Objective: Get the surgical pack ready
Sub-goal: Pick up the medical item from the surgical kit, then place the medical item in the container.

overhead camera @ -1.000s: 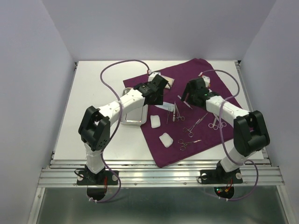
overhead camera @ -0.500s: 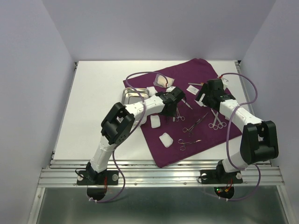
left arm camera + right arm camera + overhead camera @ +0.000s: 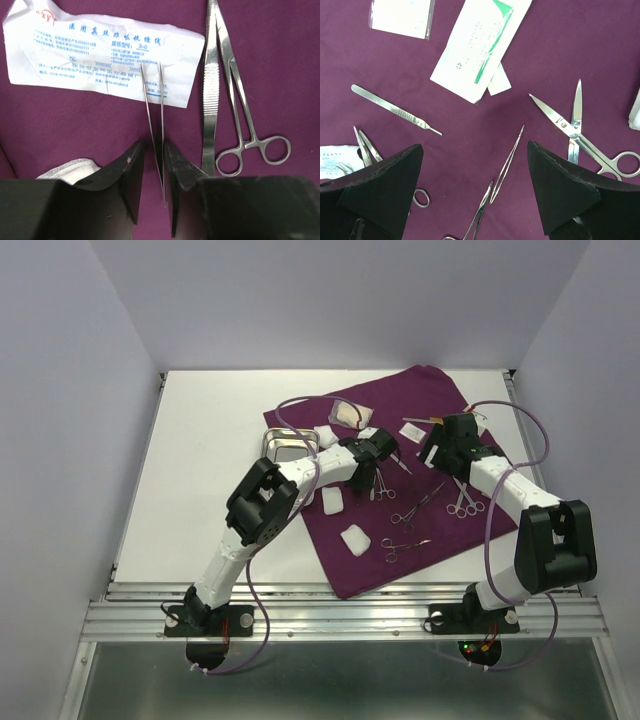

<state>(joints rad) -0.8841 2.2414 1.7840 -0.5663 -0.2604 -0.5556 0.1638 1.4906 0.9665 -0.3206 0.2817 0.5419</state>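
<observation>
While the left gripper (image 3: 155, 182) is sitting low on the dark-purple cloth (image 3: 440, 400), its jaws are standing narrow, bracketing the joined end of the thin forceps (image 3: 160, 175). A sliver of cloth is showing between one finger and the forceps. The other finger is lying against them or nearly so; cannot tell which. Nothing is being lifted. The forceps' tips are resting on a white printed packet (image 3: 100, 50). Just beside them, broader tweezers (image 3: 210, 110) and a ring-handled clamp (image 3: 234, 90) are lying lengthwise, crossing near their tips.

The right gripper (image 3: 473, 150) is hovering over the cloth's right half with its jaws spread wide, holding nothing. Below the gap, the pointed tips of a slim instrument (image 3: 507, 160) are lying on the cloth. Around it:
- a scalpel handle (image 3: 395, 109) is lying to one side
- the scissors (image 3: 577, 132) are lying slightly parted to the other side
- a green-striped packet (image 3: 475, 45) and a clear packet (image 3: 400, 15) are lying farther out

In the top view, the steel tray (image 3: 270, 443) is sitting at the cloth's left edge, partly hidden behind the left arm. One gauze square (image 3: 331, 501) is lying near the cloth's left border and a second gauze square (image 3: 354, 539) is lying nearer the arm bases, both apart from the tray.
</observation>
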